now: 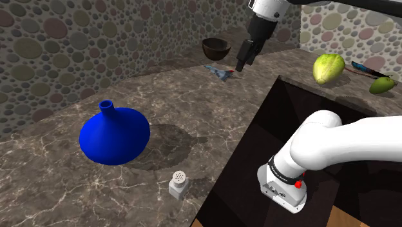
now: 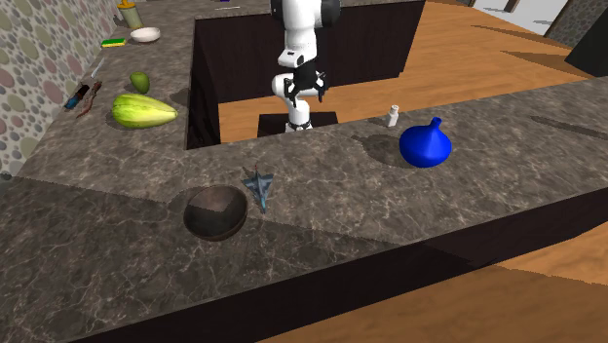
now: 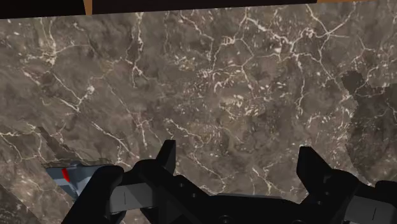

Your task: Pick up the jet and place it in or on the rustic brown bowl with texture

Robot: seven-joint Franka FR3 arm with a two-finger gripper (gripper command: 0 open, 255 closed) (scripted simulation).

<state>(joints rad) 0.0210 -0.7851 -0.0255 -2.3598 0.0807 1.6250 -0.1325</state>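
The jet [image 1: 221, 72] is a small grey-blue toy plane with a red mark, lying on the marble counter [image 1: 193, 109]. The dark brown bowl [image 1: 216, 47] stands just beyond it in the shoulder view. In the second exterior view the jet [image 2: 259, 187] lies right beside the bowl [image 2: 216, 211]. My black gripper [image 1: 245, 61] hangs above the counter close to the jet, a little off to one side. In the wrist view the gripper [image 3: 238, 159] is open with only bare marble between its fingers. The jet [image 3: 73, 175] peeks out beside one finger, outside the gap.
A big blue vase [image 1: 114, 134] and a small white shaker [image 1: 178, 184] stand on the nearer counter. A pale green vegetable [image 1: 329, 68], a green fruit [image 1: 382, 84] and a knife [image 1: 364, 68] lie on the far side. My small dark base stands in the recess.
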